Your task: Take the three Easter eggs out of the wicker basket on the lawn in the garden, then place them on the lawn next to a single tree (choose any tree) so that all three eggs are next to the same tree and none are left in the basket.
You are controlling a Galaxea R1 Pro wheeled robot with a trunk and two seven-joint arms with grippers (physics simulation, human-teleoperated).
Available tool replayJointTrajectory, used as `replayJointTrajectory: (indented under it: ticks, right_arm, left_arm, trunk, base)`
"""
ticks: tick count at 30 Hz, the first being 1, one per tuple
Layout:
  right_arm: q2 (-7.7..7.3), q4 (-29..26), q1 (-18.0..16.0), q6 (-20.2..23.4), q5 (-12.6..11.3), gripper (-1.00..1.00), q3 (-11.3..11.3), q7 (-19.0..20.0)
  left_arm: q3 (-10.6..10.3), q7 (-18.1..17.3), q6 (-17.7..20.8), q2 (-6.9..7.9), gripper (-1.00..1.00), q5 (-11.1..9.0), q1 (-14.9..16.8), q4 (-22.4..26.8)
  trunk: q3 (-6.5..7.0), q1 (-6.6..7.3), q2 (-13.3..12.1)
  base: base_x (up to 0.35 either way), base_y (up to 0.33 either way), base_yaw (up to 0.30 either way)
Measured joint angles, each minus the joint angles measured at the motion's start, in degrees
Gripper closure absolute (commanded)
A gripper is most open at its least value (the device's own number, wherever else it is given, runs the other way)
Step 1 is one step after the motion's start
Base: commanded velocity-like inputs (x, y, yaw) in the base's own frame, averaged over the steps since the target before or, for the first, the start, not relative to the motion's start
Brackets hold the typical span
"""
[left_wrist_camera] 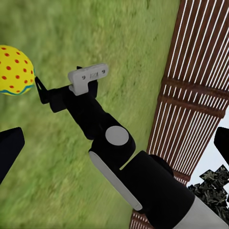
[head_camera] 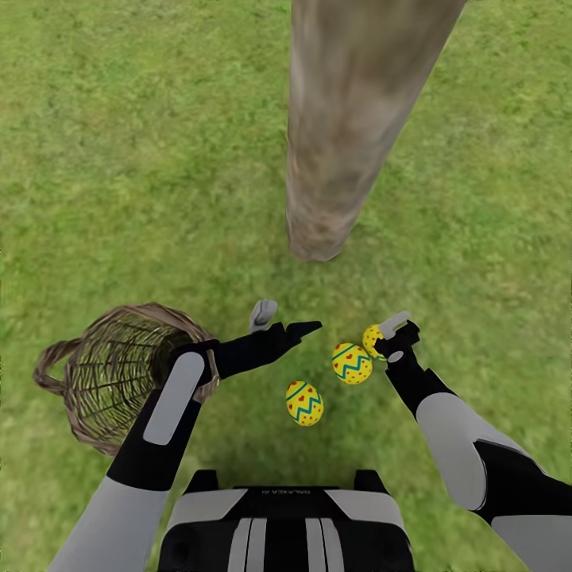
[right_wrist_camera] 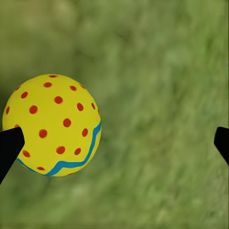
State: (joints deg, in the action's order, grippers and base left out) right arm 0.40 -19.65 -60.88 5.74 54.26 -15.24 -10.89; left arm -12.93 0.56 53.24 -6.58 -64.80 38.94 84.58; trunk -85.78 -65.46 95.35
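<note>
Head view: high, looking steeply down over both arms at lawn (head_camera: 119, 159) and tree (head_camera: 349, 119) base. Left wrist view: low, faces sideways across grass toward fence (left_wrist_camera: 195, 95), catching right gripper (left_wrist_camera: 55, 93). Right wrist view: close, straight down on dotted egg (right_wrist_camera: 51, 125), shared by all three.

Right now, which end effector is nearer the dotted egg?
Right. The right end effector sits open right beside the dotted egg, one fingertip at its edge. The left end effector hangs open farther off, nearer the wicker basket.
</note>
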Motion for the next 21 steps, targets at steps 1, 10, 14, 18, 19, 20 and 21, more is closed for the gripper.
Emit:
replayJointTrajectory:
  ticks: [1,10,14,18,19,20,21]
  right_arm:
    - [0.0,0.0,0.0,0.0,0.0,-1.0,0.0,0.0]
    - [0.0,0.0,0.0,0.0,-0.1,-1.0,0.0,0.0]
    - [0.04,0.0,0.0,-0.1,0.1,-1.0,0.0,0.0]
    - [0.04,0.0,0.0,-0.1,0.2,-1.0,0.0,0.0]
    - [0.02,-0.1,0.0,-0.3,0.2,-1.0,0.0,0.0]
    - [0.01,-0.1,0.0,-0.3,0.2,-1.0,-0.1,0.0]
    - [0.01,-0.1,0.0,-0.4,0.2,-1.0,-0.1,0.0]
  left_arm:
    - [0.0,0.0,0.0,0.0,-1.0,0.0,0.0,0.0]
    - [-0.1,0.0,0.0,0.0,-1.0,0.0,0.0,-0.1]
    - [-0.1,0.0,0.0,0.0,-1.0,-0.1,0.0,-0.1]
    - [0.0,0.0,-0.1,0.0,-1.0,-0.1,0.0,0.0]
    - [0.0,0.0,-0.1,0.0,-1.0,-0.1,0.0,0.0]
    - [0.0,0.0,-0.1,0.0,-1.0,-0.1,0.0,0.0]
    - [0.1,0.0,-0.1,0.0,-1.0,-0.1,0.0,0.0]
  trunk:
    - [0.18,0.22,-0.4]
    - [1.8,2.2,-4.0]
    - [2.51,3.08,-5.6]
    - [3.32,3.95,-7.2]
    - [3.4,3.96,-7.2]
    - [3.48,3.96,-7.2]
    - [3.56,3.96,-7.2]
  base:
    - [0.0,0.0,0.0]
    - [0.0,0.0,0.0]
    - [0.0,0.0,0.0]
    - [0.0,0.0,0.0]
    - [0.0,0.0,0.0]
    - [0.0,0.0,0.0]
    - [0.0,0.0,0.0]
